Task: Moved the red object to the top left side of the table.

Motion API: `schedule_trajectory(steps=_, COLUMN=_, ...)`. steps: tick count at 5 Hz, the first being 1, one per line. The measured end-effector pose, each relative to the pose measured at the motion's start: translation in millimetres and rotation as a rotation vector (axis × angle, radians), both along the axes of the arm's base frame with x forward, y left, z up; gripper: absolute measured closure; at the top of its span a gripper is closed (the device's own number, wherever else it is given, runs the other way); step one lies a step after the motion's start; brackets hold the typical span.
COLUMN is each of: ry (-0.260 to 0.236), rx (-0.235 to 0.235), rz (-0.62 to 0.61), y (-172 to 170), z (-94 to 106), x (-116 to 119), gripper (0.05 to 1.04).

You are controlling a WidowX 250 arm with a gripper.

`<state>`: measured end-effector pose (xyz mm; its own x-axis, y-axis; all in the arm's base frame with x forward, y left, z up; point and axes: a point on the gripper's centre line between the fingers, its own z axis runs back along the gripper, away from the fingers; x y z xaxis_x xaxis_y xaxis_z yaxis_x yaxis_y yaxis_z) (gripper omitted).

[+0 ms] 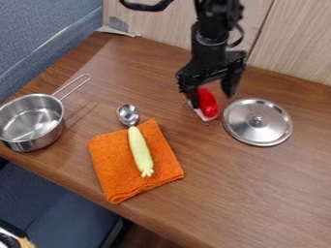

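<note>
From my remote station I see a brown wooden table with a black gripper hanging over its far side, right of the middle. Its fingers stand apart, around the red object, which lies on the table with a white part on its near side. Just to the right, a round metal lid lies flat, knob up, crowding that side; a pale wood panel rises behind the far edge. Nearer and left of the gripper, an orange cloth lies folded, with a long pale yellow thing on top. In line with it, farther away, is a spoon's metal bowl; I cannot tell whether they join. At the left edge sits a metal saucepan, upright, its shiny inner floor visible, its wire handle pointing far and right.
</note>
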<state>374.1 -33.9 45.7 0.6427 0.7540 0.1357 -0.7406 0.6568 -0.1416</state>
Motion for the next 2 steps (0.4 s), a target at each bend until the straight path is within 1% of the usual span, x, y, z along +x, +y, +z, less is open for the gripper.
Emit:
schedule_trajectory(steps=1, ry=0.019, rx=0.033, rz=0.005, y=7, z=-6.5, x=-1, gripper=0.084)
schedule_trajectory(steps=2, ry=0.052, rx=0.057, rz=0.027, y=20, z=-19.1, x=-3, gripper=0.127)
